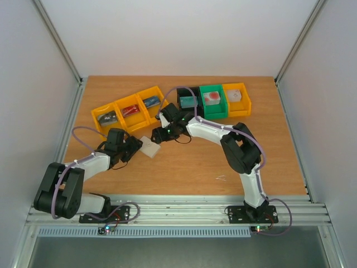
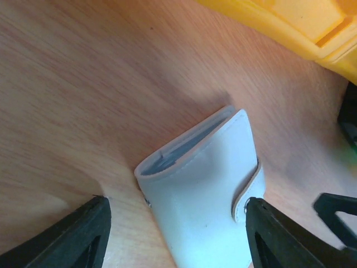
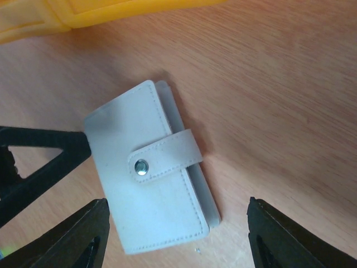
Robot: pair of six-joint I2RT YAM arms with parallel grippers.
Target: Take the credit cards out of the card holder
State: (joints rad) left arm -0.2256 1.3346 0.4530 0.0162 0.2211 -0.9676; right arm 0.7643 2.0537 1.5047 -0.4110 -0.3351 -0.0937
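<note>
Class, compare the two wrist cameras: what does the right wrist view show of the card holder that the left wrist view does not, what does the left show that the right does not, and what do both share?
Right wrist only: the card holder seen face-on, with the metal stud that fastens its tab.
Left wrist only: the card holder's open end, where blue-grey inner leaves show between the covers.
Both: the closed, whitish card holder lying on the wooden table, a yellow bin beyond it, and open jaws standing either side of it.
</note>
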